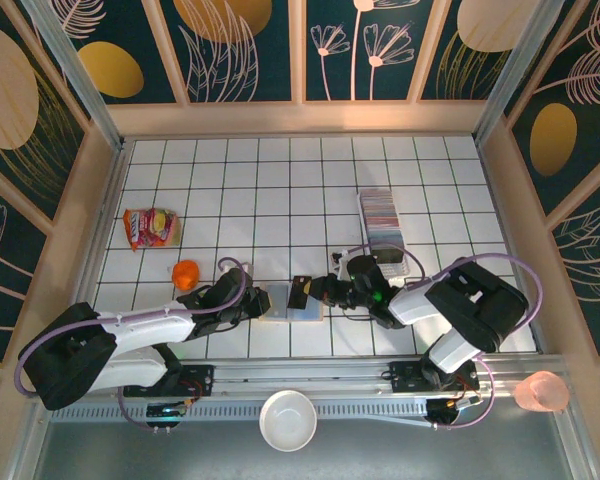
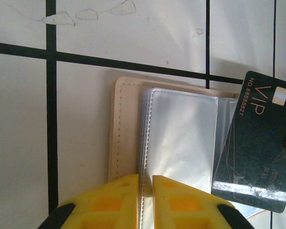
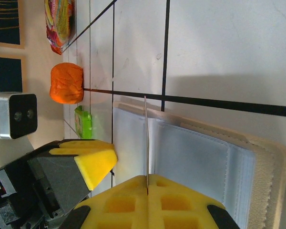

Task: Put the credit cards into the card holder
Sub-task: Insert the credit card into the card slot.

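Observation:
The tan card holder [image 1: 280, 305] lies open on the white tiles, its clear sleeves [image 2: 181, 133] showing. My left gripper [image 2: 146, 178] is shut on the left edge of those sleeves [image 1: 263, 300]. My right gripper [image 3: 148, 178] is shut on one dark VIP credit card [image 2: 257, 148], which it holds edge-on [image 3: 146, 138] over the open holder [image 3: 205, 157]. In the top view this card [image 1: 298, 292] tilts above the holder's right side. The other credit cards [image 1: 383, 218] stand packed in a row in a long clear tray at the back right.
An orange lump [image 1: 185, 273] and a red snack bag [image 1: 150, 227] lie at the left. A small green packet [image 3: 82, 121] sits close to the left gripper's finger [image 3: 93, 160]. A white bowl [image 1: 287, 420] and a pink cup [image 1: 542, 392] stand off the table's near edge.

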